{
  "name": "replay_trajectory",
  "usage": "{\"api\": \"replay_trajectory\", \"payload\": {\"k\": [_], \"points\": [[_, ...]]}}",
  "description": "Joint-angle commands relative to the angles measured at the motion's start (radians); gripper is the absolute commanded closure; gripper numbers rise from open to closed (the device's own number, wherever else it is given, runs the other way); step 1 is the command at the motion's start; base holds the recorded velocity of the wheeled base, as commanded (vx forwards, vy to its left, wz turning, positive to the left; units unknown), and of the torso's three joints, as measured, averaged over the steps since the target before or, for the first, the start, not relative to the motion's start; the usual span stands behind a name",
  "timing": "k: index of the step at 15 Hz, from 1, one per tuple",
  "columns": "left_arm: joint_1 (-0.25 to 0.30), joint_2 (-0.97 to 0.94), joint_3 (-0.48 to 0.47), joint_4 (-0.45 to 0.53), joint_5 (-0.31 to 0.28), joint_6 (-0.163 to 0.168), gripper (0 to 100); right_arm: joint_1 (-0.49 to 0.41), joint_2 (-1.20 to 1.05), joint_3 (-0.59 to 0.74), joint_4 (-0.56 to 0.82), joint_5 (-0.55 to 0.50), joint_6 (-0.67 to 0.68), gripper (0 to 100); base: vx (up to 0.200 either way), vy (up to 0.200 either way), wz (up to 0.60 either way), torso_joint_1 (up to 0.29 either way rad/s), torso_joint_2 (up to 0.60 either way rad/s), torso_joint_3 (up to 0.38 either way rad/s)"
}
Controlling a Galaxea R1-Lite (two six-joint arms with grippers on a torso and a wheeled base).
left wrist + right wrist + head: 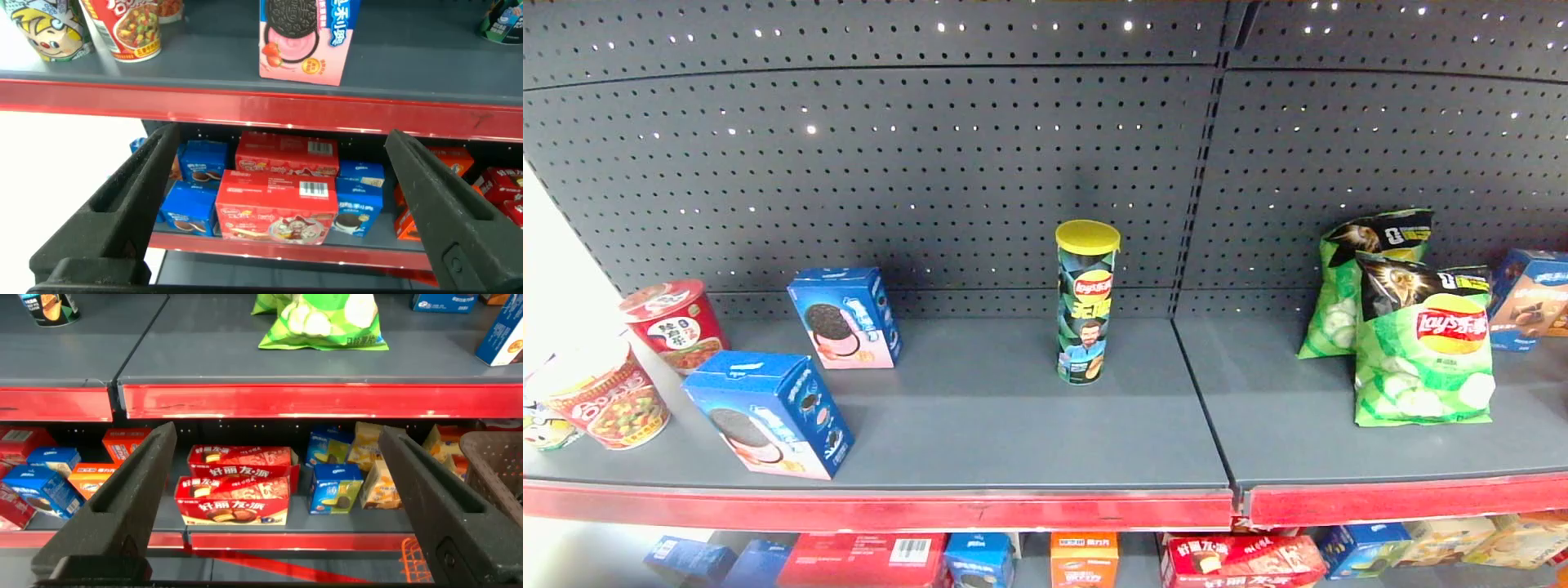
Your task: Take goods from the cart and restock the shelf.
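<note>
The grey shelf (1013,425) with a red front edge holds a tall chips can (1087,302) with a yellow lid, standing upright near the middle. Two blue cookie boxes (845,317) (768,412) stand to its left, and two green chips bags (1421,351) lean at the right. My left gripper (282,139) is open and holds nothing; it hangs in front of the lower shelf, below a cookie box (306,37). My right gripper (278,433) is open too, level with the lower shelf, below a green chips bag (323,318). The brown mesh cart basket (494,469) is beside it.
Red cup noodles (674,325) (605,396) stand at the shelf's far left, a blue box (1531,298) at the far right. The lower shelf holds red boxes (278,208) (237,498) and small blue boxes. Bare shelf lies on both sides of the can.
</note>
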Motion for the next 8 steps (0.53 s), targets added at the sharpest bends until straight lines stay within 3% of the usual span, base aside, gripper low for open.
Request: {"api": "replay_trajectory", "payload": {"k": [1, 7, 8], "points": [[0.001, 0.001, 0.0, 0.0, 0.001, 0.0, 0, -0.002, 0.0, 0.0, -0.002, 0.002, -0.002, 0, 0.0, 0.0, 0.0, 0.0, 0.0, 0.0], [0.001, 0.001, 0.002, -0.002, 0.001, 0.0, 0, 0.0, 0.0, 0.0, 0.0, 0.003, -0.003, 0, 0.0, 0.0, 0.0, 0.0, 0.0, 0.0], [0.001, 0.0, 0.002, -0.002, 0.002, 0.0, 0, 0.0, 0.0, 0.0, 0.0, 0.003, -0.003, 0, 0.0, 0.0, -0.6, 0.002, 0.0, 0.002]]}}
